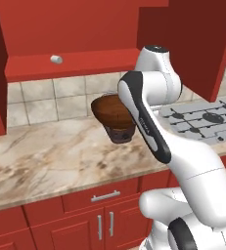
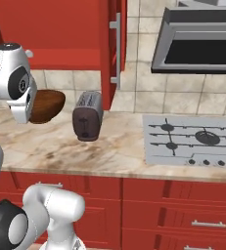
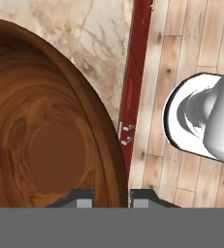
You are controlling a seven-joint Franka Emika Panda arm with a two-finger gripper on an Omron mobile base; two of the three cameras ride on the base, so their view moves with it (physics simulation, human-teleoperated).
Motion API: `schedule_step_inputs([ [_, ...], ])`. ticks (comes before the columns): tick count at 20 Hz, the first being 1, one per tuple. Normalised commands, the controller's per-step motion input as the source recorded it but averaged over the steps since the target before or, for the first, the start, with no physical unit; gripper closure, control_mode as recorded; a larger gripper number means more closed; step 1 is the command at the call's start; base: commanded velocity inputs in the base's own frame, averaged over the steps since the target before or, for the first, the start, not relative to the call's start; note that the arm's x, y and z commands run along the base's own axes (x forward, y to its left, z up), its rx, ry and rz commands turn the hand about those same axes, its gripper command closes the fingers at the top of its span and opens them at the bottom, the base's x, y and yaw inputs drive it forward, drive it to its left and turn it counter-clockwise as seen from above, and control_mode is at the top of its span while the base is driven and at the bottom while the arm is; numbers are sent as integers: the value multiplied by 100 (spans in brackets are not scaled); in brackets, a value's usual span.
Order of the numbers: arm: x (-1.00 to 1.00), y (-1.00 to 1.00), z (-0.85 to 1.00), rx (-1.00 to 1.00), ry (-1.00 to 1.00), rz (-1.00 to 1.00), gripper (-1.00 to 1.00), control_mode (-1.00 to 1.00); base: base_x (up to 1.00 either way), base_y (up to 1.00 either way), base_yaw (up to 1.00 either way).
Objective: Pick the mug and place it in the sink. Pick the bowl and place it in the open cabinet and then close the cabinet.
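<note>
jaws (image 3: 111, 194) of the white arm pinch the rim of the round, glossy dark brown wooden bowl (image 2: 47, 106), holding it in the air over the marbled stone bench (image 1: 51, 156), near its front edge, below the open red wall cabinet (image 1: 70, 63) and beside the dark toaster (image 2: 88, 117).

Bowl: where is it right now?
The bowl is held up off the marble counter in the pincer, whose fingers pinch its rim. In the right base view it hangs left of the toaster, below the open cabinet's shelf.
</note>
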Motion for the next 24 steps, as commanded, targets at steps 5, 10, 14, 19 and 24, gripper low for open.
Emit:
schedule_step_inputs([
  [5,0,0,0,0,0,0,100,100,0,0,8],
  [10,0,0,0,0,0,0,100,100,0,-9,12],
  [14,0,0,0,0,0,0,100,100,1,0,13],
  [19,0,0,0,0,0,0,100,100,0,0,7],
  [24,-14,-1,24,0,-10,0,100,-100,0,0,0],
])
